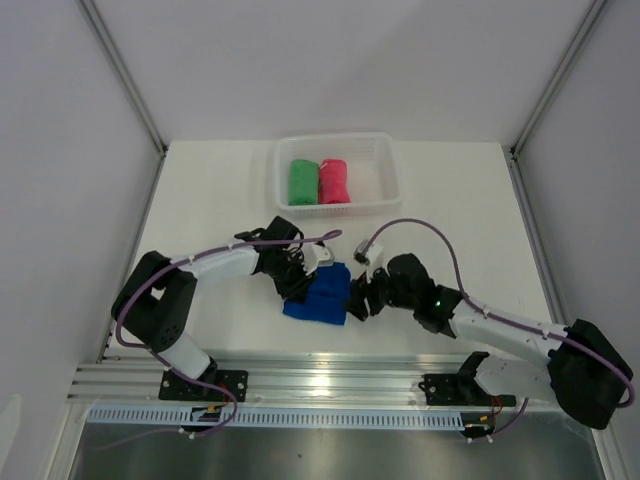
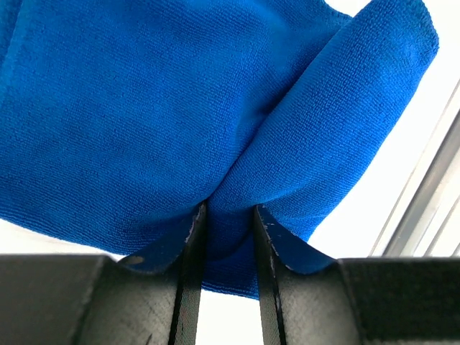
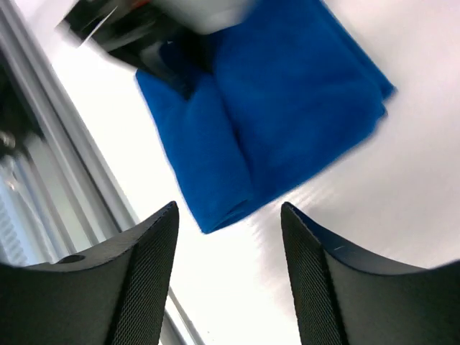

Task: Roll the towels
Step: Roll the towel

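The royal blue towel (image 1: 320, 295) lies folded on the white table near the front middle. My left gripper (image 1: 297, 283) is shut on its left edge; in the left wrist view a fold of the blue towel (image 2: 230, 144) is pinched between the fingers (image 2: 192, 237). My right gripper (image 1: 358, 298) is open and empty just right of the towel; in the right wrist view the blue towel (image 3: 273, 108) lies a little beyond the fingertips (image 3: 167, 215). The green towel (image 1: 303, 181) and the pink-red towel (image 1: 334, 181) lie rolled side by side in the basket.
The white slotted basket (image 1: 385, 170) stands at the back middle of the table. An aluminium rail (image 1: 330, 380) runs along the near edge under the arm bases. White walls close in the left and right sides.
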Motion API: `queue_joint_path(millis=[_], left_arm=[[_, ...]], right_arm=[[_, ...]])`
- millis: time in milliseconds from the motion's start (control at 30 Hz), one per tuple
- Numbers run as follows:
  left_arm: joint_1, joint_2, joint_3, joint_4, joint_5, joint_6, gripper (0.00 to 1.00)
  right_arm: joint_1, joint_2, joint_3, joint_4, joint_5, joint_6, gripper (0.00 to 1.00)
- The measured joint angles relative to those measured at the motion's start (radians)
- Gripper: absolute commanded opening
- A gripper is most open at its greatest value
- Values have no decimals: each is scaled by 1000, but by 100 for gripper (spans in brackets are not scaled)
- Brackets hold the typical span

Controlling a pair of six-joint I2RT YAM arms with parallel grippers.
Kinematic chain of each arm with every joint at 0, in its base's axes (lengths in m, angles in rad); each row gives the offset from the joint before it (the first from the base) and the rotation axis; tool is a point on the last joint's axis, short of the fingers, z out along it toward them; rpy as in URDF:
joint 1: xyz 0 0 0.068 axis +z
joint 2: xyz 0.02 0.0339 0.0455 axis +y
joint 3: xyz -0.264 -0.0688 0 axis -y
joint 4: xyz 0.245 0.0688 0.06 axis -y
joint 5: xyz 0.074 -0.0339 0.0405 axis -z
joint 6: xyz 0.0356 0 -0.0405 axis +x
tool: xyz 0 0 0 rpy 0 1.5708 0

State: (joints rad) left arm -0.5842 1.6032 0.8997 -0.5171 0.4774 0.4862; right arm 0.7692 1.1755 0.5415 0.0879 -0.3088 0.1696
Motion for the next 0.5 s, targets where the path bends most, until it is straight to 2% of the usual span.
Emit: queue_joint_path(millis=[167, 233, 267, 500], left_arm=[[26, 6, 0, -4, 38, 0, 35], [29, 10, 0, -4, 48, 1, 35], [31, 11, 0, -4, 51, 1, 35], [37, 13, 1, -6, 65, 2, 35]], right_arm=[[305, -62, -90, 82, 203, -201, 66], [376, -42, -99, 92, 278, -274, 69], [405, -24, -98, 103, 310, -310, 79], [467, 167, 0, 112, 470, -490, 80]])
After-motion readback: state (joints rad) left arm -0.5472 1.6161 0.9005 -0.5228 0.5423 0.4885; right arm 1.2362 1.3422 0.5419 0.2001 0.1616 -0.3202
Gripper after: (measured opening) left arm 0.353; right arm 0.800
